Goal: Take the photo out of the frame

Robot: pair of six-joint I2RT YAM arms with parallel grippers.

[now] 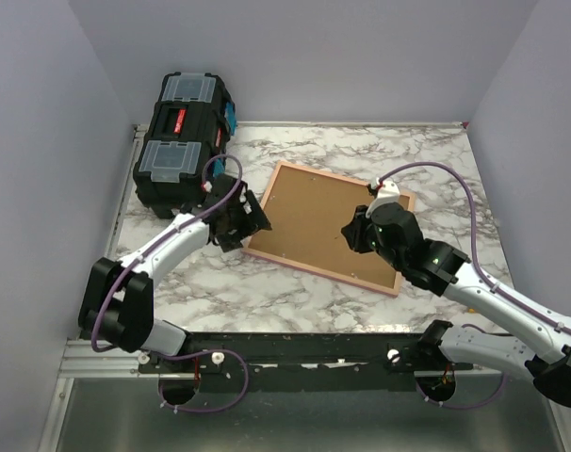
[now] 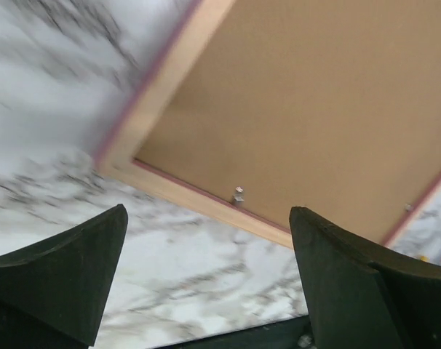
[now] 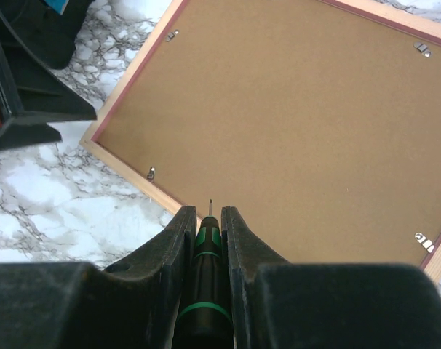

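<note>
Frame [image 1: 309, 215] lies back-up on the marble bench [image 1: 295, 292], between the two arms, so only its cork-brown back and thin pink-and-wood rim show. Its front faces down, and no part of the photo can be made out in any view.

Nearest the bases, the right arm reaches forward and left over the frame's right half, and in the top view its wrist hides that part of the board. The right hand [image 3: 204, 214] is clamped on a slim screwdriver [image 3: 204, 254] with a green-and-black handle. The fine tip points out past the fingertips over the brown back, just inside the near rim. Whether the tip touches the board cannot be told.

The left arm stretches in from the left, with the left hand [image 1: 240, 219] just beside the frame's left corner. Its jaws stand wide apart with nothing between them. The left wrist view is blurred and cuts the frame off at its top and right edges. Small metal clips [image 3: 151, 173] sit along the inside of the rim.

Farthest back, at the bench's left rear corner, stands a black toolbox [image 1: 184, 141] with clear-lidded compartments.
</note>
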